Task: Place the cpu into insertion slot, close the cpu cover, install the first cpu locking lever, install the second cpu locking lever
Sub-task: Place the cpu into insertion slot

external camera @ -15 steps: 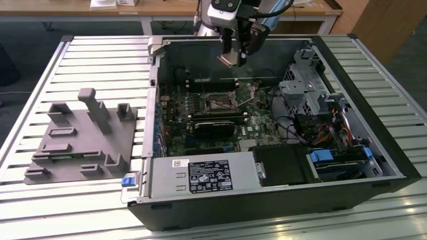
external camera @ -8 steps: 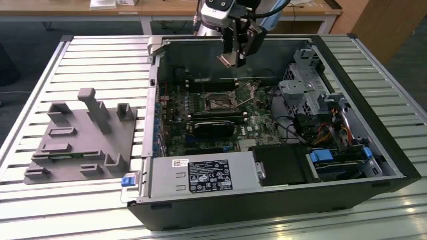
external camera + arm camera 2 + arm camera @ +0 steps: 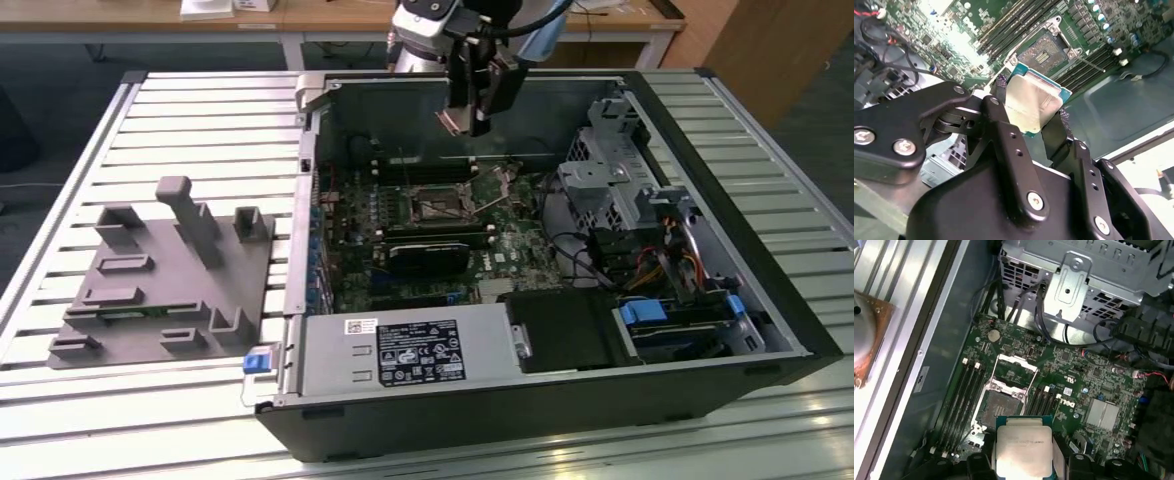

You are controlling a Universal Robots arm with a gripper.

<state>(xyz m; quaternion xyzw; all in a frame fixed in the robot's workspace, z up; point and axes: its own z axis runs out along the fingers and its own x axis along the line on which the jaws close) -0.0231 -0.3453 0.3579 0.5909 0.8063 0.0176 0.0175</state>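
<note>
The cpu, a flat square chip with a pale metal face, is pinched by its edges between my gripper's black fingers. In the exterior view my gripper hangs over the back of the open computer case, above and behind the insertion slot. The first wrist view has the cpu just short of the dark square insertion slot, clear of it and higher. The cpu cover, a silvery frame, is swung open on the slot's far side. A thin lever lies beside the insertion slot.
Long black memory slots flank the socket on the green motherboard. A metal drive cage with cables fills the case at the exterior view's right, a power supply its front. A grey fixture block sits on the slatted table at that view's left.
</note>
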